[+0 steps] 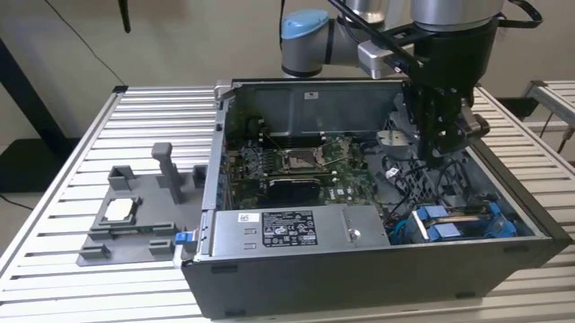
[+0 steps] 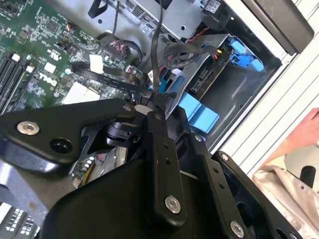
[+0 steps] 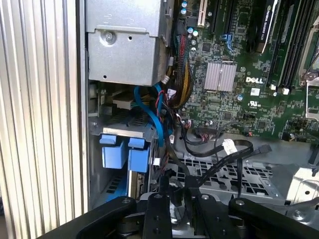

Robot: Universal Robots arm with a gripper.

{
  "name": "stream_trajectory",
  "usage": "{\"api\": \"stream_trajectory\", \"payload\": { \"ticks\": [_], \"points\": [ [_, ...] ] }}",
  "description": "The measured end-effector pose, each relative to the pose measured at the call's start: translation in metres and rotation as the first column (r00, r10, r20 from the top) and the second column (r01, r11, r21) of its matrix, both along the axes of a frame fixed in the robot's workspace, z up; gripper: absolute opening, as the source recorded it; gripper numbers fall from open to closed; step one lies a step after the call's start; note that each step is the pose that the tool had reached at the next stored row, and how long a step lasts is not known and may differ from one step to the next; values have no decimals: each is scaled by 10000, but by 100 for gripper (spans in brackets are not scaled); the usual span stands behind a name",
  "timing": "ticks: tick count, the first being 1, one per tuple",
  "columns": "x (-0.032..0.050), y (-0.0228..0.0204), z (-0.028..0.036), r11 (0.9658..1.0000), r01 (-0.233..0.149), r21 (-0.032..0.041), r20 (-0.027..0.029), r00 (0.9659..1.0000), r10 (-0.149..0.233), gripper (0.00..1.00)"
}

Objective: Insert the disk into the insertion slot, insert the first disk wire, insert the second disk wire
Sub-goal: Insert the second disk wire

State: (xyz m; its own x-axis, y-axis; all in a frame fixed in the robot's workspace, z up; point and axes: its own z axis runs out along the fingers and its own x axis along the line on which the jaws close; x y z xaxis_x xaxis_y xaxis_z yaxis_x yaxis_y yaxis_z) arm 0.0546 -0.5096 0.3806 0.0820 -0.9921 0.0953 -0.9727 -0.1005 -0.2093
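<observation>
The disk, in its bright blue carrier (image 1: 460,222), lies in the insertion slot (image 2: 237,92) at the case's front corner on the exterior view's right. Its blue tabs (image 3: 119,152) face out of the cage, and they also appear in the second wrist view as blue tabs (image 2: 199,113). My gripper (image 1: 437,156) hangs inside the case, above the disk and slightly behind it. In the second wrist view my gripper (image 2: 155,102) is part open and empty, with a thin black wire (image 2: 158,50) that runs up behind the fingertips. The same black wire (image 3: 177,159) rises behind my gripper (image 3: 178,188) in the first wrist view.
The green motherboard (image 1: 297,165) fills the case's middle and a silver power supply (image 1: 287,229) sits at its front. Loose cable bundles (image 3: 179,84) hang beside the drive cage. A grey fixture with posts (image 1: 134,215) stands on the exterior view's left. A person's hand (image 2: 299,139) is outside the case.
</observation>
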Motion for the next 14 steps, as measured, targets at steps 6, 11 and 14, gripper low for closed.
{"api": "stream_trajectory", "payload": {
  "ticks": [6,11,14],
  "points": [
    [-1,0,-2,10000,1,-1,2,10000,-1,18],
    [-1,0,-3,10000,1,-3,2,10000,-1,16],
    [-1,-6,-4,10000,1,-4,2,10000,-1,16]
  ]
}}
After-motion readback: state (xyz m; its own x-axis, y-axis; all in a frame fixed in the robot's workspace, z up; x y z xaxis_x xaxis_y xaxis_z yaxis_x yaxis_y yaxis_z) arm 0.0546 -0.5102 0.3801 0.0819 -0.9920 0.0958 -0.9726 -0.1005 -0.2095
